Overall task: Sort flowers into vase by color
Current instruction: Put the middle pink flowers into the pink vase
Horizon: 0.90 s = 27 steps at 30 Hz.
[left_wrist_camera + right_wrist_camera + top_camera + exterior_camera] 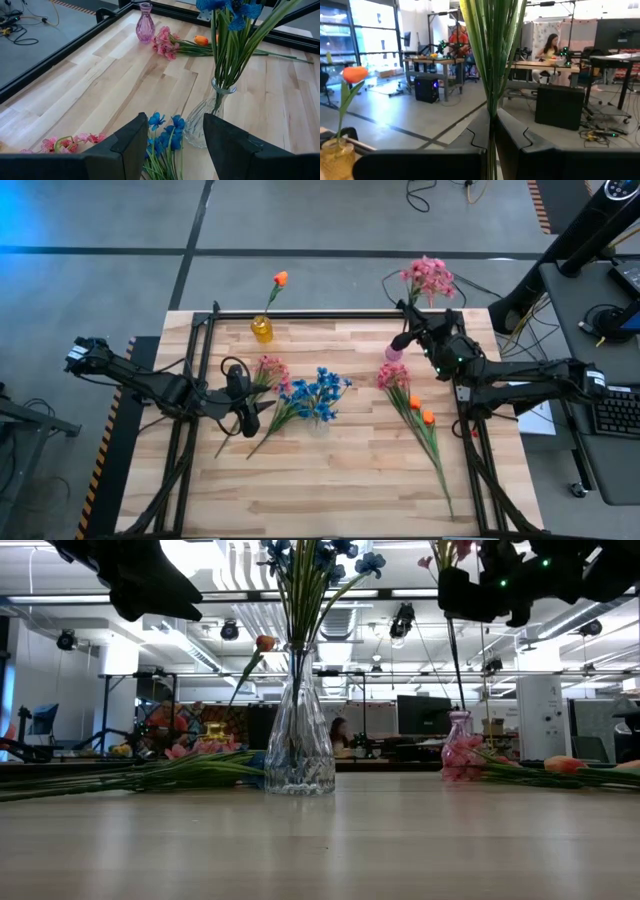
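High view: right gripper point(408, 337) near bench's back right corner, pinching pink flowers point(428, 278) over pink vase point(393, 354). Best lowered straight.

Left wrist: left gripper point(172, 145) spread, above blue stems point(162, 137).

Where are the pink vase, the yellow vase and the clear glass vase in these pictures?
pink vase point(145, 22): left wrist view, on its round belly.
yellow vase point(261, 330): high view, on its body.
clear glass vase point(298, 745): low view, on its ribbed lower body.
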Tool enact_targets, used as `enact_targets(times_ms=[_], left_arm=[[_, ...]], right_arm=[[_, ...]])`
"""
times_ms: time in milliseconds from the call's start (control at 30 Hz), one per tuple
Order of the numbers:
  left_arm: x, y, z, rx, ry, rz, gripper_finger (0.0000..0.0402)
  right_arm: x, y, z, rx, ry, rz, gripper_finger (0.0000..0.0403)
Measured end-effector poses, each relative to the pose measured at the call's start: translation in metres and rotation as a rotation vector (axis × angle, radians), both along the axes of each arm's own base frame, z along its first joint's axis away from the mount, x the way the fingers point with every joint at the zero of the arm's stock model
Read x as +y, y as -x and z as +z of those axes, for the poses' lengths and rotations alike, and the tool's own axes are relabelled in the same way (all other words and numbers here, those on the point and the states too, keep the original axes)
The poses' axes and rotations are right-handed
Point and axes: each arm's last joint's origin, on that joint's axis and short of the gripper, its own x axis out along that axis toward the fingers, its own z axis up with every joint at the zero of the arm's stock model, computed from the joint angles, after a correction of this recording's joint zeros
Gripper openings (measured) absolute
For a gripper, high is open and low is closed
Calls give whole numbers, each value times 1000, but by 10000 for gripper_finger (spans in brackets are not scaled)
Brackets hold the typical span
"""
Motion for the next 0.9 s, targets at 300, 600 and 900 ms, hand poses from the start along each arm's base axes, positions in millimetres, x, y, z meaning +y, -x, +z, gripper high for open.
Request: enact_targets(times_ms=[300,600,900], left_arm=[[0,0,0,0,0,0,175],[0,0,0,0,0,0,175],[0,0,0,0,0,0,175]], right_arm=[[0,0,-2,10,0,-2,13],[0,0,-2,13,1,-2,13],[0,1,-1,-2,6,-3,13]])
